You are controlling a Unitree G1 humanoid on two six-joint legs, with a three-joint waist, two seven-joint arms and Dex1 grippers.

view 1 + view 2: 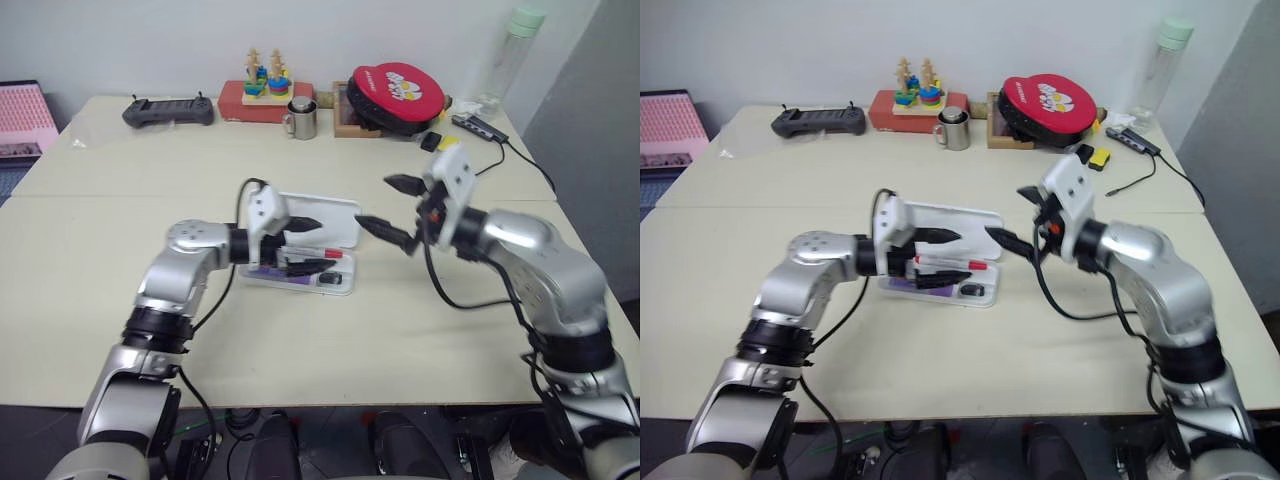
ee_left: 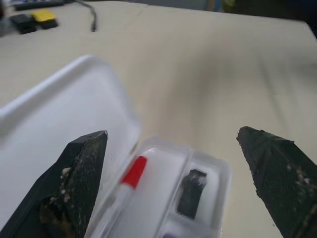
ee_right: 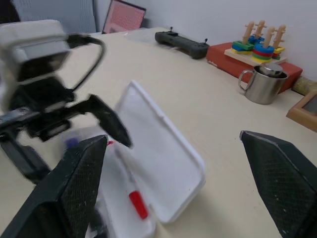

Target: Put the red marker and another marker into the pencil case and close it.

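Note:
The white pencil case (image 1: pixel 330 218) lies open at the table's middle, its lid (image 2: pixel 64 114) tilted up at the back. Inside the tray rests the red marker (image 1: pixel 330 254), its red cap (image 2: pixel 132 174) showing between my left fingers. A purple marker (image 1: pixel 262 270) sits in the tray's near-left part, partly hidden by my left gripper. My left gripper (image 1: pixel 310 245) hovers open just above the tray, holding nothing. To the case's right and higher, my right gripper (image 1: pixel 395 208) is open and empty, pointing toward the lid (image 3: pixel 158 153).
A small black item (image 2: pixel 190 193) sits in the tray's end compartment. Along the back edge stand a black controller (image 1: pixel 168 111), a red box with a stacking toy (image 1: pixel 262 95), a steel mug (image 1: pixel 301 118), a red round pouch (image 1: pixel 398 92) and a bottle (image 1: pixel 510 55). A cable (image 1: pixel 520 155) runs at back right.

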